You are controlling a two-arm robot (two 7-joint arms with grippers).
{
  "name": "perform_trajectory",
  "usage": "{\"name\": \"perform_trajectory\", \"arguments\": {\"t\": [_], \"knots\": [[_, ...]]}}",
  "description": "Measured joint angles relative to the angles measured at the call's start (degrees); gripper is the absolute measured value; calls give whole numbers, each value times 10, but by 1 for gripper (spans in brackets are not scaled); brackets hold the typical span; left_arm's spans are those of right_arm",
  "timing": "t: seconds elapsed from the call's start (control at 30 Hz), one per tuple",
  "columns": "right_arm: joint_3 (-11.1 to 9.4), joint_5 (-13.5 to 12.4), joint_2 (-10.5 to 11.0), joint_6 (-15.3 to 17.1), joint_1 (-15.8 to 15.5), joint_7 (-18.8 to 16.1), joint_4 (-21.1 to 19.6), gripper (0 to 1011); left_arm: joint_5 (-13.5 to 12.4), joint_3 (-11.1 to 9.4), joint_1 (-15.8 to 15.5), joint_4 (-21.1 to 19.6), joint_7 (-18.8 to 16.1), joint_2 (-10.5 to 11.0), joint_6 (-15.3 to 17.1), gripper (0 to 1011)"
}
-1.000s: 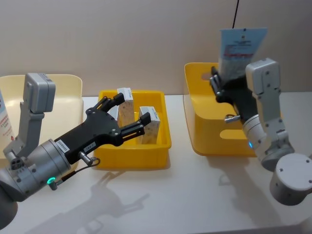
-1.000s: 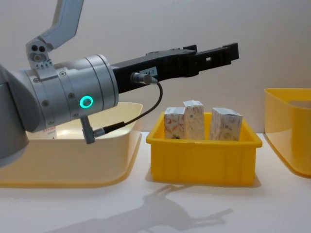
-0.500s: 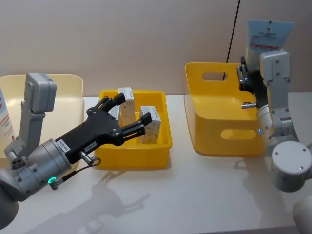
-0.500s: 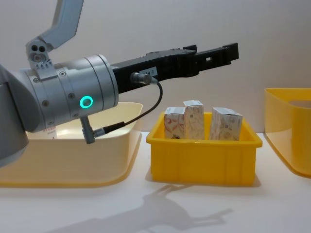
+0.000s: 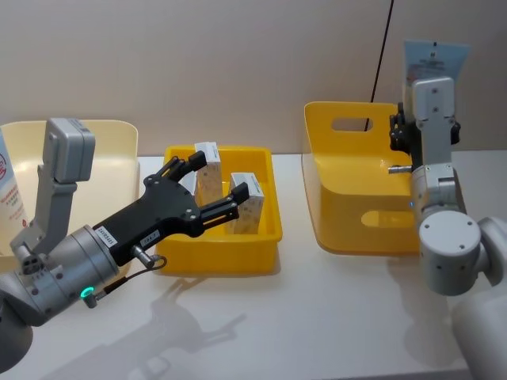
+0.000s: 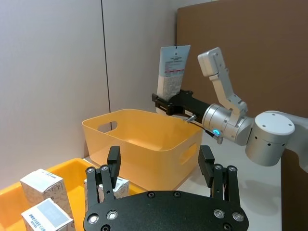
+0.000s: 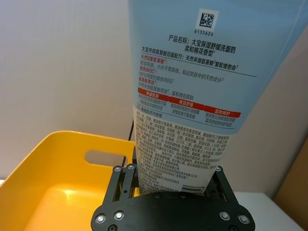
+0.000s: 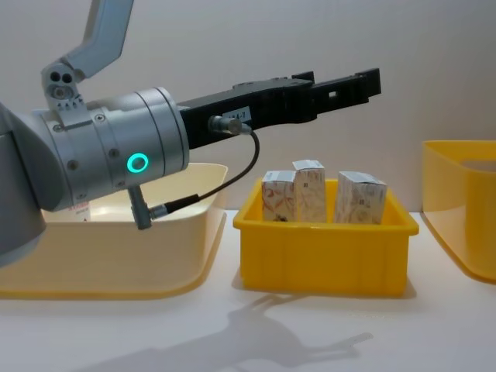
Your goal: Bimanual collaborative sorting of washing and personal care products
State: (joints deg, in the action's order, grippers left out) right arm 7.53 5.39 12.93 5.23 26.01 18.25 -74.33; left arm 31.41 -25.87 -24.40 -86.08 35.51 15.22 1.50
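Three white cartons (image 8: 310, 190) with orange-red print stand upright in the small yellow bin (image 8: 322, 252). My left gripper (image 5: 210, 178) hovers open just above them, with nothing between its fingers (image 6: 113, 156). In the head view the cartons (image 5: 249, 202) are partly hidden by it. My right gripper (image 5: 400, 131) is shut on the lower part of a pale-blue squeeze tube (image 5: 434, 59). The tube (image 7: 192, 106) stands upright, high over the far right rim of the large yellow bin (image 5: 356, 186).
A pale cream bin (image 5: 111, 146) sits at the far left, with a white, red-printed bottle (image 5: 8, 190) at its edge. Bare table lies in front of the bins. A wall stands close behind, with a black cable (image 5: 382, 47) hanging on it.
My right arm has carried the tube to the right and higher, from over the large bin's middle to its far right rim. The left gripper has stayed open over the cartons.
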Motion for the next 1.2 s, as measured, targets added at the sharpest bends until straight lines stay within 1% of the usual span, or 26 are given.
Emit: {"name": "perform_trajectory", "arguments": {"t": [0.37, 0.47, 0.5, 0.57, 0.6, 0.63, 0.7, 0.73, 0.8, 0.87, 0.93, 1.2], "knots": [[0, -5, -16, 19, 12, -19, 17, 551, 0, 0, 0, 0, 0, 0, 0, 1003], [0, -7, -19, 23, 13, -23, 19, 605, 0, 0, 0, 0, 0, 0, 0, 1003], [-1, -8, -20, 25, 14, -25, 20, 662, 0, 0, 0, 0, 0, 0, 0, 1003], [-1, -9, -21, 26, 15, -27, 20, 695, 0, 0, 0, 0, 0, 0, 0, 1003], [-1, -9, -22, 27, 15, -27, 21, 724, 0, 0, 0, 0, 0, 0, 0, 1003], [-1, -9, -23, 28, 15, -29, 21, 774, 0, 0, 0, 0, 0, 0, 0, 1003], [-1, -10, -23, 29, 16, -30, 22, 814, 0, 0, 0, 0, 0, 0, 0, 1003], [-1, -10, -24, 29, 16, -31, 22, 870, 0, 0, 0, 0, 0, 0, 0, 1003], [-1, -11, -25, 30, 16, -32, 22, 902, 0, 0, 0, 0, 0, 0, 0, 1003], [-1, -11, -25, 31, 16, -33, 23, 966, 0, 0, 0, 0, 0, 0, 0, 1003], [-1, -12, -26, 31, 17, -34, 23, 1001, 0, 0, 0, 0, 0, 0, 0, 1003], [0, -13, -28, 34, 18, -36, 24, 1001, 0, 0, 0, 0, 0, 0, 0, 1003]]}}
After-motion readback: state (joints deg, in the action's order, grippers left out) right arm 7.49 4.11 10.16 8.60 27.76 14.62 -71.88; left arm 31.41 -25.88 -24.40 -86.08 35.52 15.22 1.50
